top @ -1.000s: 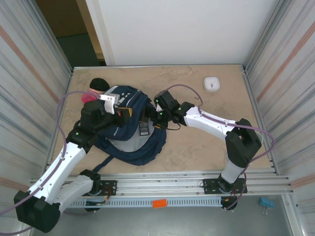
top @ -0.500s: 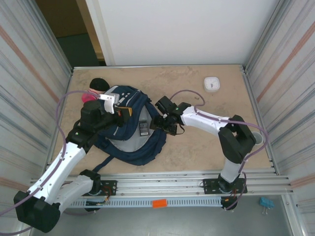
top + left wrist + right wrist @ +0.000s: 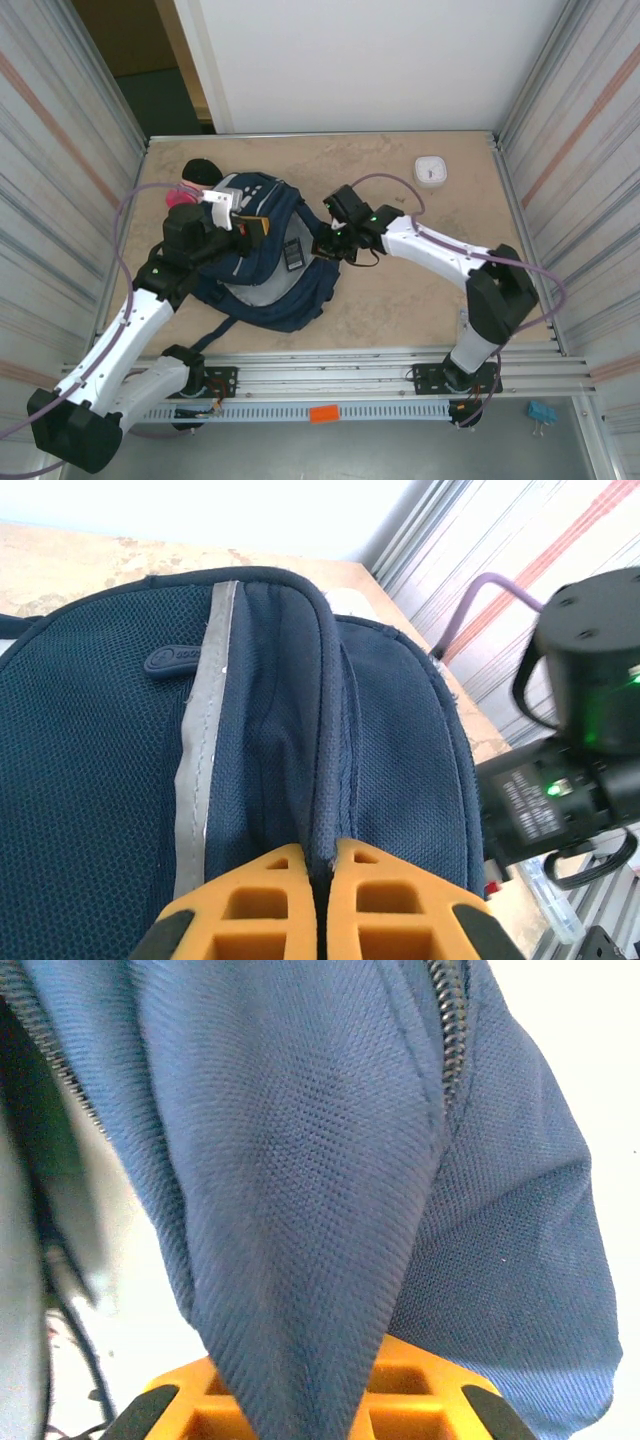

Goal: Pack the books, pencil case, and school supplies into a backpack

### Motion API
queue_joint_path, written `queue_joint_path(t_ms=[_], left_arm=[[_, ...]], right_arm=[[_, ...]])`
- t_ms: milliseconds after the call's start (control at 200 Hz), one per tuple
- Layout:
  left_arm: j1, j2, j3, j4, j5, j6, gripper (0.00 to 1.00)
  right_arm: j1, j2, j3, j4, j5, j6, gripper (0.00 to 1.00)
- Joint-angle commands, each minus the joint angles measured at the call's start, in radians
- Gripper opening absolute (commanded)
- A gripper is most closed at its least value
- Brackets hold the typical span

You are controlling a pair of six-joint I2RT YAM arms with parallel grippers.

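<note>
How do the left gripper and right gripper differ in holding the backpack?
The left gripper pinches a piped seam ridge of the backpack; the right gripper pinches a loose fold beside a zipper. From above, the left gripper sits at its upper left, the right gripper at its right edge. Both are shut on it.

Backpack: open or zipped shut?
Open: the backpack mouth shows grey lining; left gripper and right gripper each pinch its fabric.

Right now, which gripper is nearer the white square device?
Right. The right gripper pinches the backpack at the edge toward the white square device; the left gripper clamps its opposite side.
</note>
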Motion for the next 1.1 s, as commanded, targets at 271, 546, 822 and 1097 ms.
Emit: queue_joint_path(t_ms=[271,546,822,1097], left_arm=[[-0.121,0.068,0.125,0.093,0.096,0.012,0.0],[-0.217,0.147,0.106,0.059,0.017,0.051,0.17],[-0.222,0.056,0.054,-0.102,-0.11,0.019,0.72],[-0.221,-0.094,-0.062,-0.292,-0.296,-0.112,0.73]], right_arm=[[-0.039,-0.205,0.08,-0.002,-0.008,-0.088,0.1],[-0.172,-0.252,-0.206,0.069,-0.029,-0.08,0.13],[-0.248,-0.372,-0.309,-0.005,0.036,-0.169,0.63],[-0.195,-0.522,-0.538,0.211,-0.12,-0.069,0.67]])
